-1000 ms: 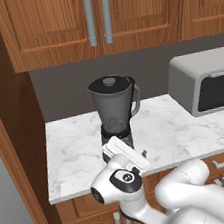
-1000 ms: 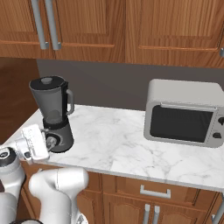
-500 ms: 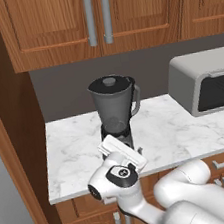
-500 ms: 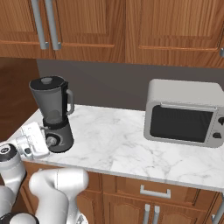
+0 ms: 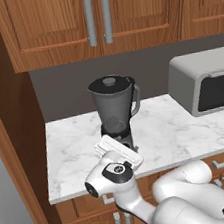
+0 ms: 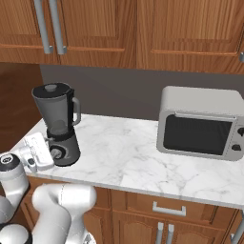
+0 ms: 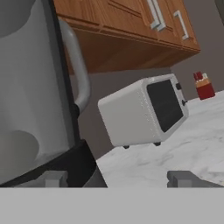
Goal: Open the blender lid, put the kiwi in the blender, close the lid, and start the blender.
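Dark grey blender with smoky translucent handled jar [image 5: 115, 114]: set on white marbled counter [image 5: 188, 133], left of boxy grey toaster oven [image 6: 200, 124].

Round dark grey lid with raised centre knob [image 5: 109, 83]: seated on jar rim. Judged light, rigid, smooth; best gripped by knob.

Gripper [image 7: 118, 178]: low beside blender base; fingertips spread apart, nothing held.

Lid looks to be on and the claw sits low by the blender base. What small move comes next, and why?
Probably ease the claw forward onto the knob and work it to start the blender. The lid sits on the jar, and the open claw is down at the base, close beside the knob. Whether it touches the knob yet, I cannot tell.
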You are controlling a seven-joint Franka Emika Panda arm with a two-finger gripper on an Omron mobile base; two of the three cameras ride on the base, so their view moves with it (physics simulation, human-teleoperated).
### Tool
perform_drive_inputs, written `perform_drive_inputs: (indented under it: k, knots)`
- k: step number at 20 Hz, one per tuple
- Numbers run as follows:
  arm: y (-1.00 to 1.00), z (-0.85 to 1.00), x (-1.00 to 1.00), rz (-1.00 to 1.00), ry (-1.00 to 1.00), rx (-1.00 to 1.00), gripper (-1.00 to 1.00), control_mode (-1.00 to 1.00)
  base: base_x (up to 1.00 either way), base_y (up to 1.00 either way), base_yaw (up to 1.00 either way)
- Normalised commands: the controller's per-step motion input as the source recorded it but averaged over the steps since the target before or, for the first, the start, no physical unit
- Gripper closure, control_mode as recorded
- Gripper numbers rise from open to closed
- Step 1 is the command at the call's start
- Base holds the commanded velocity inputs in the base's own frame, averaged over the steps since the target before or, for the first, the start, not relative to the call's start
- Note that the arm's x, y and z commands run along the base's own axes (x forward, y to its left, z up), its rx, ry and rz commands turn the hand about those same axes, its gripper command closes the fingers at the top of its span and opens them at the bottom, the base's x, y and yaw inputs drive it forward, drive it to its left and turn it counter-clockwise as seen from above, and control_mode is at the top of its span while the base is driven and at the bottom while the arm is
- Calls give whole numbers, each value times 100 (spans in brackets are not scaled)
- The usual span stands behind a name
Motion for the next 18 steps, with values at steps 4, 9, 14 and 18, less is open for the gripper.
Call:
perform_drive_inputs:
  k: [4, 9, 14, 18]
  knots:
    - [0, -23, 8, 5, 0, 0, -100, -100, 0, 0, 0]
    - [0, -15, 21, 7, -1, 0, -100, -100, 0, 0, 0]
    - [-4, -16, 32, 12, -7, 0, -100, -100, 0, 0, 0]
    - [-14, -20, 38, 18, -10, 0, -100, -100, 0, 0, 0]
